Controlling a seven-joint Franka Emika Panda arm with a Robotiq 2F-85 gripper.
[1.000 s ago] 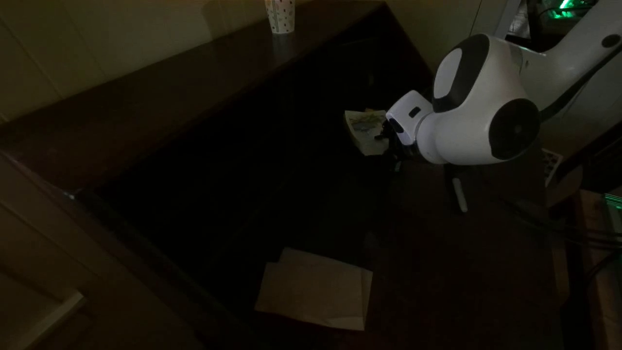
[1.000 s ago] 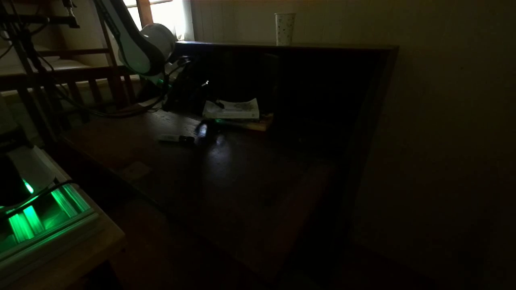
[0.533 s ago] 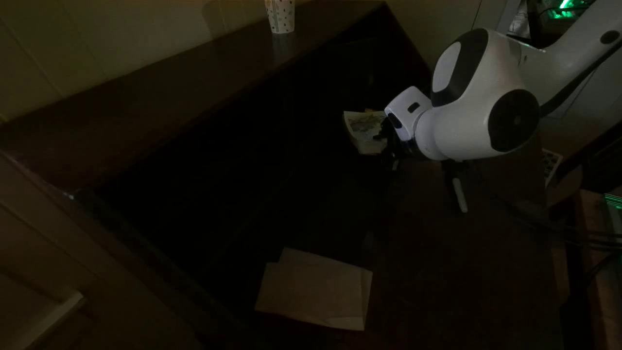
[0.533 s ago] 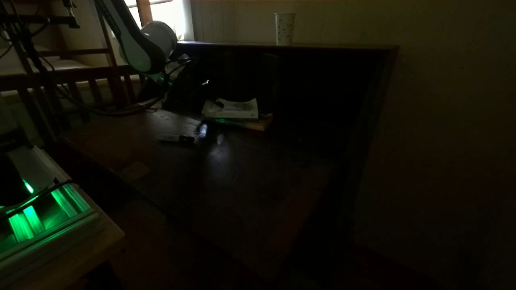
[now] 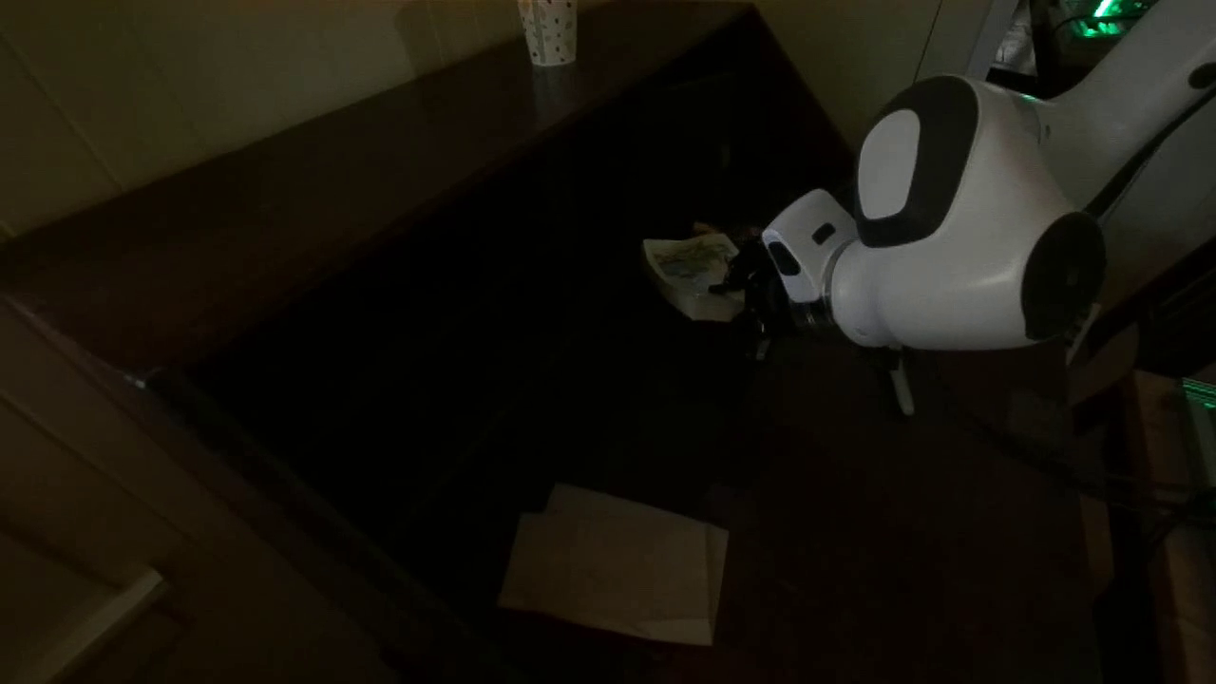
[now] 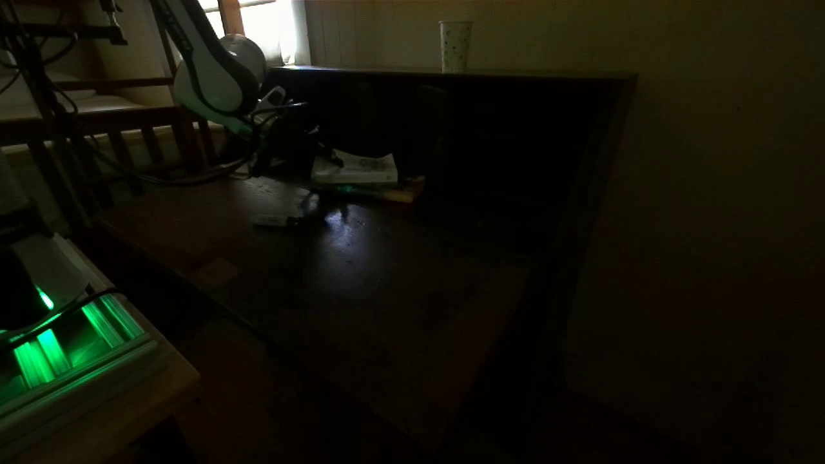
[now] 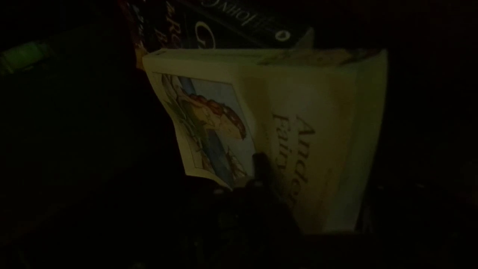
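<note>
- Wrist view: the pale book [image 7: 321, 149] is grasped by the gripper [image 5: 736, 306]; one finger [image 7: 260, 164] is laid over it, the opposite being hidden.
- The dark book [image 7: 239, 22] is partly covered by it; whether both are clamped cannot be told.
- Step in hand, as judged: handling of the book near the desk's [image 6: 387, 283] back. A firm grip and level wrist are called for next.
- In an exterior view, the arm [image 5: 997, 190] is bent, the gripper angled sideways.
</note>
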